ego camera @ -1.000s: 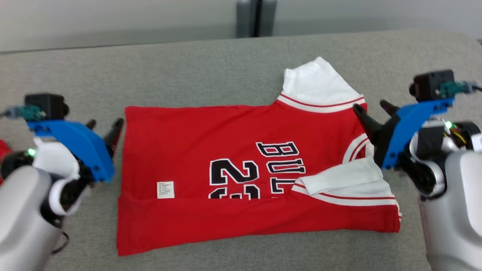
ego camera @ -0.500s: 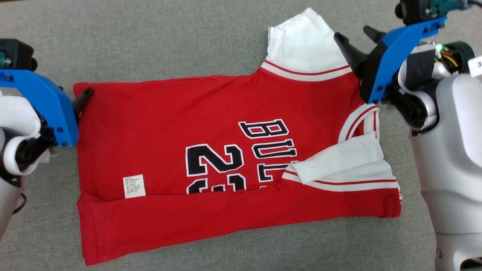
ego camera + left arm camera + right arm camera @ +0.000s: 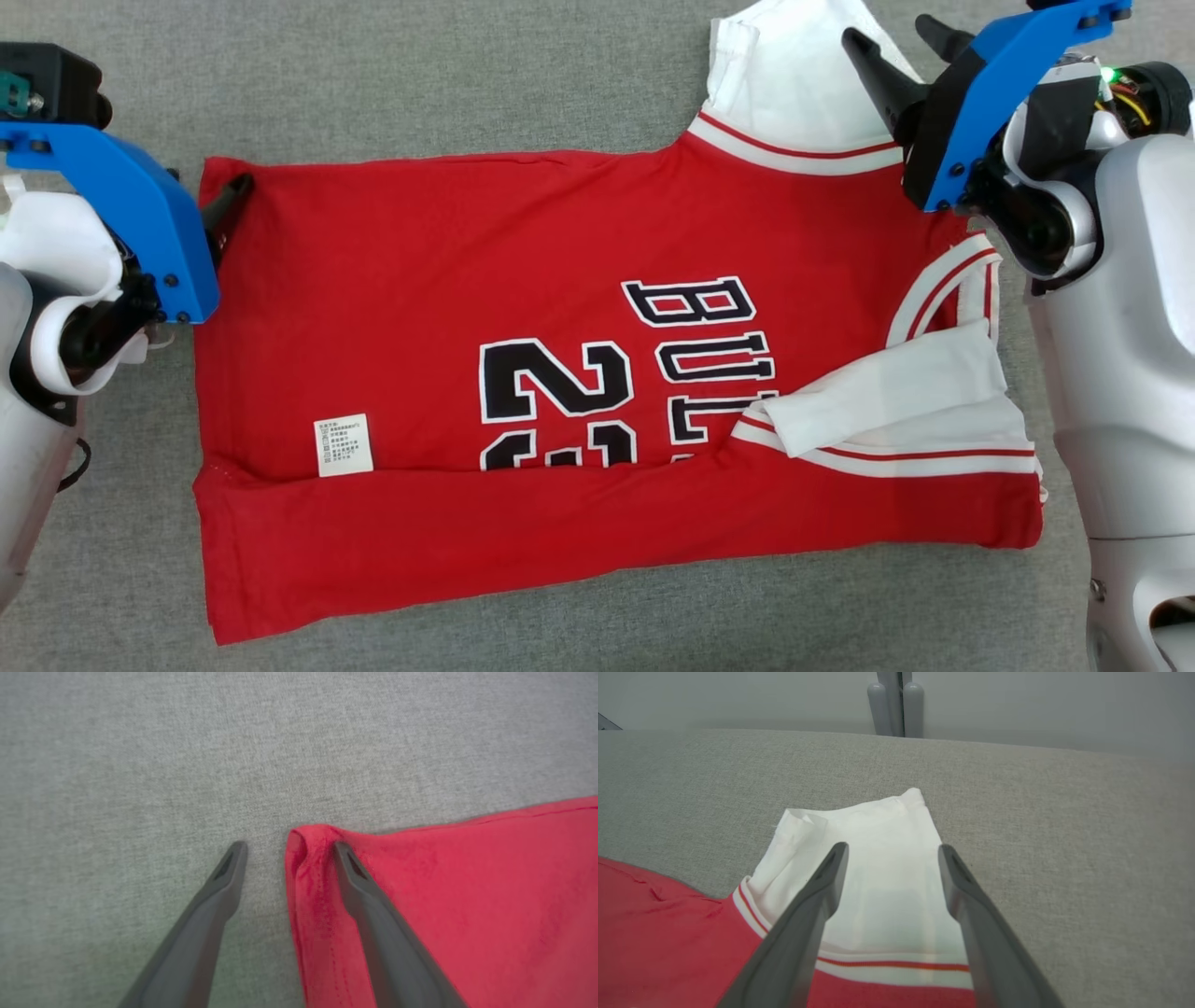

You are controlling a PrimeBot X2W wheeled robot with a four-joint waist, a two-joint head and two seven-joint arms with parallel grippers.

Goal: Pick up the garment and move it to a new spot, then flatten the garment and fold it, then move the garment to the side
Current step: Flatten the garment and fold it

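The garment (image 3: 523,280), a red jersey with black-and-white characters, lies flat and sideways on the grey cloth surface (image 3: 467,84), its near long edge folded over. One white sleeve (image 3: 794,75) points away from me, and the other (image 3: 887,392) is folded onto the chest. My left gripper (image 3: 222,201) is open at the far-left hem corner. In the left wrist view this gripper (image 3: 289,851) straddles that red corner (image 3: 310,835). My right gripper (image 3: 887,33) is open over the far sleeve; in the right wrist view it (image 3: 893,853) hovers above the white sleeve (image 3: 887,826).
A white care label (image 3: 343,445) sits on the garment near the fold. Two grey upright posts (image 3: 896,704) stand behind the surface's far edge against a pale wall. Bare grey cloth surrounds the garment on all sides.
The head camera has tilted down. My left gripper has moved from beside the hem to its far corner. My right gripper has moved from the collar to over the far sleeve.
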